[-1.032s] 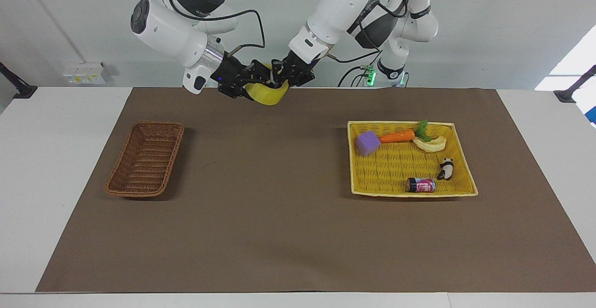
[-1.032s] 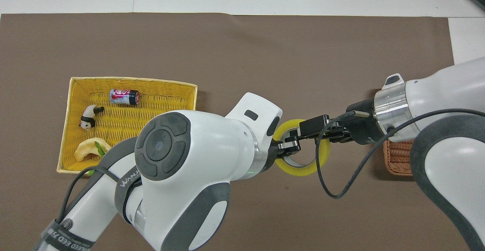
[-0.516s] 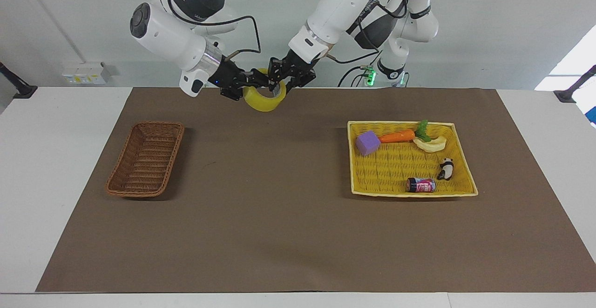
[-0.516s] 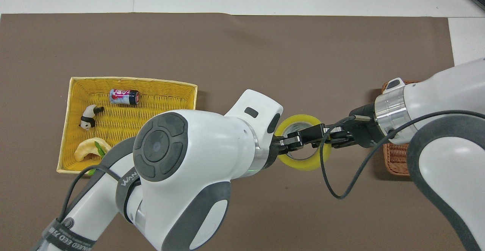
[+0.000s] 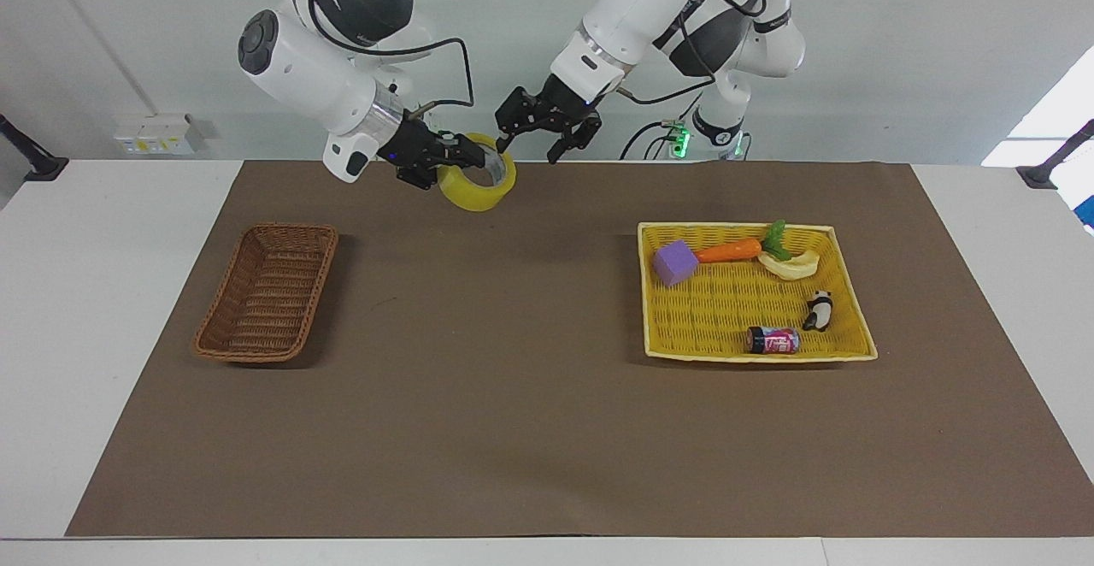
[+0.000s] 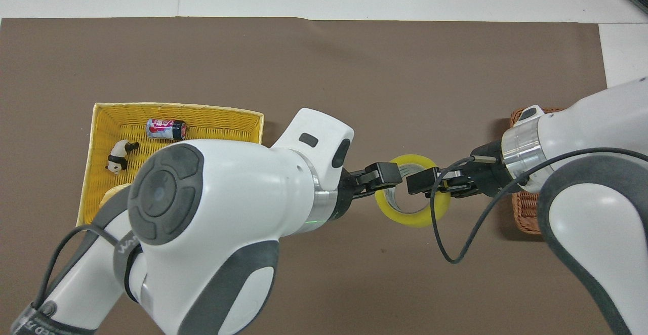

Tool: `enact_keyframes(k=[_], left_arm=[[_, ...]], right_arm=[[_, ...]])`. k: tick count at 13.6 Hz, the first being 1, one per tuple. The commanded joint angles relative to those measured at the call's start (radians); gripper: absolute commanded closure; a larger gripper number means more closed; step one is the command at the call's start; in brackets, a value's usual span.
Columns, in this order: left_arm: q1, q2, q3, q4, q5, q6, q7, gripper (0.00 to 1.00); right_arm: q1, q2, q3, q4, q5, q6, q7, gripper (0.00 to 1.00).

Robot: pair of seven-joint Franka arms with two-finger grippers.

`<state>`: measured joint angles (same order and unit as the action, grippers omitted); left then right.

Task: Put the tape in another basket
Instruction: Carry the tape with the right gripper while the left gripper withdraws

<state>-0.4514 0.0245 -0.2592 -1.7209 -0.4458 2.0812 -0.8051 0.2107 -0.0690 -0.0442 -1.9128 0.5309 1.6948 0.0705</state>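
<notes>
Yellow tape [image 5: 477,182]: up in the air over the brown mat, held by the right gripper [image 5: 461,158] — jaws clamped on its rim.
Left gripper [image 5: 547,132]: just beside the roll, jaws spread wide, empty.
Wicker basket [image 5: 267,291]: well apart, empty.
Risk: 1 thin rim hold — roll could swing or slip before the basket.

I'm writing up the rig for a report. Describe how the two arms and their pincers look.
Both arms have glossy white shells with dark grey joint caps and a silver wrist ring. The left pincer and right pincer are black, each fed by a loose black cable. Grey lettering marks one arm.
</notes>
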Motion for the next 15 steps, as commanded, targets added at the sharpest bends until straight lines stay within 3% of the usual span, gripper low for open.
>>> enact_keyframes(k=[1,4,8,12,15], left_arm=[[0.092,-0.015,0.0,-0.008,-0.002,-0.091,-0.002,0.0],[0.226,-0.011,0.0,0.0,0.016,-0.161,0.017,0.0],[0.316,-0.005,0.001,0.006,0.208,-0.188,0.056,0.0],[0.431,-0.005,0.001,0.017,0.259,-0.216,0.255,0.0],[0.509,-0.006,0.001,0.044,0.311,-0.275,0.453,0.0]], right_arm=[[-0.072,-0.009,0.006,-0.011,-0.081,-0.001,-0.061,1.0],[-0.209,0.03,0.004,-0.034,-0.161,0.008,-0.238,1.0],[-0.373,0.141,0.006,-0.038,-0.224,0.153,-0.414,1.0],[-0.477,0.254,0.006,-0.032,-0.223,0.282,-0.549,1.0],[-0.517,0.276,0.006,-0.034,-0.223,0.286,-0.621,1.0]])
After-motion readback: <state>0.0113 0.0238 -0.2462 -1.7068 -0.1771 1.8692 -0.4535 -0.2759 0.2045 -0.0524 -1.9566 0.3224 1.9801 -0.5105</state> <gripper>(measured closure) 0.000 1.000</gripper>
